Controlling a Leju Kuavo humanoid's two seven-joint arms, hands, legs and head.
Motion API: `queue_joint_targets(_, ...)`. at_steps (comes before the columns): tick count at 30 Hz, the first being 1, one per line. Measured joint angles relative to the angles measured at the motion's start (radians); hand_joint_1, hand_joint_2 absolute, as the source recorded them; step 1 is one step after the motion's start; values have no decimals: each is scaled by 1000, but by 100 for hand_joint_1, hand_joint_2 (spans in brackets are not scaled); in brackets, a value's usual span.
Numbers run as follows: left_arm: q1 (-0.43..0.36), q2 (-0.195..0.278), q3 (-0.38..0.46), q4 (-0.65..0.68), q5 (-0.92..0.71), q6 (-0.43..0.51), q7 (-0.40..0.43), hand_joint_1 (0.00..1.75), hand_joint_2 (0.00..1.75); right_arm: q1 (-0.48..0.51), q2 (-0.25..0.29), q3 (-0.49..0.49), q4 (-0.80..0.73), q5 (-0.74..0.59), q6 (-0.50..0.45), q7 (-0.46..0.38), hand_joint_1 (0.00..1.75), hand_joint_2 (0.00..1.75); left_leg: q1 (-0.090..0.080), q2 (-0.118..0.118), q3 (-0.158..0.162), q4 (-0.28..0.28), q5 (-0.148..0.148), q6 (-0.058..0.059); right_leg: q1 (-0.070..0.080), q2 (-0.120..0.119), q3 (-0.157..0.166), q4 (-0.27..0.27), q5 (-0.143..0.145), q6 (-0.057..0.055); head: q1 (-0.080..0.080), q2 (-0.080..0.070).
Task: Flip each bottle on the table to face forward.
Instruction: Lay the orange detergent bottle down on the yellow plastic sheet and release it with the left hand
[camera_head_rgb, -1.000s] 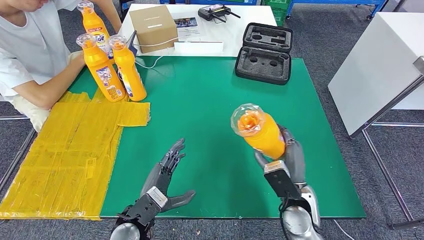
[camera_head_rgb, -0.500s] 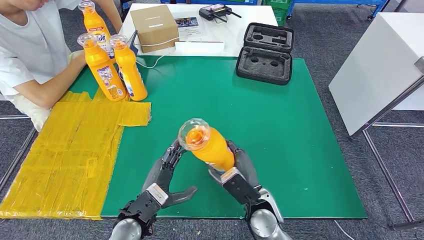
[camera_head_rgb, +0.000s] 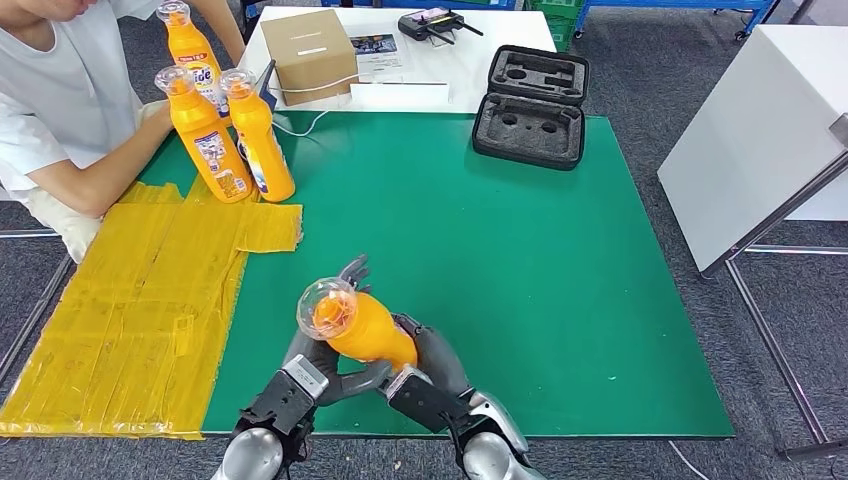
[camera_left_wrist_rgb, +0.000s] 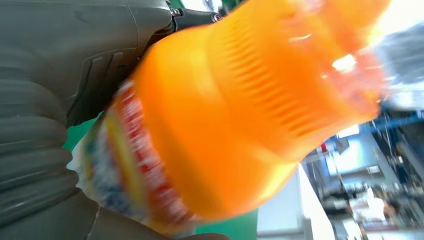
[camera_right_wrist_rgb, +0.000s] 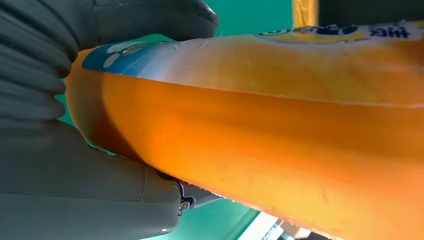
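Note:
An orange bottle (camera_head_rgb: 368, 336) with a clear-wrapped cap is tilted over the near edge of the green mat (camera_head_rgb: 480, 240), cap to the left. My right hand (camera_head_rgb: 438, 366) grips its lower body; the right wrist view has the bottle (camera_right_wrist_rgb: 280, 130) close up against that hand (camera_right_wrist_rgb: 75, 190). My left hand (camera_head_rgb: 318, 366) lies behind and under the bottle, thumb beneath it and fingers (camera_head_rgb: 352, 271) stretched out past it. The left wrist view shows the bottle (camera_left_wrist_rgb: 225, 125) blurred against the left palm (camera_left_wrist_rgb: 45, 105). Three more orange bottles (camera_head_rgb: 206, 140) stand at the far left.
A person sits at the far left with an arm (camera_head_rgb: 95, 180) beside the standing bottles. Yellow tape sheets (camera_head_rgb: 130, 300) cover the table's left side. A black foam case (camera_head_rgb: 530, 105) and a cardboard box (camera_head_rgb: 308, 55) lie at the back. A white cabinet (camera_head_rgb: 750, 130) stands to the right.
My right hand has carried the bottle leftward and nearer, from the mat's right side into my left palm. The left hand stayed nearly in place. The standing bottles are as before.

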Motion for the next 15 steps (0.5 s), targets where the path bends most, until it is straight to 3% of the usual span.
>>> queue_joint_targets(3,-3,3,2,1,7,4,-4,151,175,-6,0,17,22,5,-6,-2,175,175,0,0,0,0,0,0,0,0,0,0,0,0,0,0)
queue_joint_targets(4,-4,4,2,1,10,5,-5,175,175,-8,-1,21,27,5,-8,-2,175,175,0,0,0,0,0,0,0,0,0,0,0,0,0,0)
queue_joint_targets(15,-9,7,0,17,15,11,-14,175,175,-21,-1,33,57,4,-33,-7,175,175,0,0,0,0,0,0,0,0,0,0,0,0,0,0)
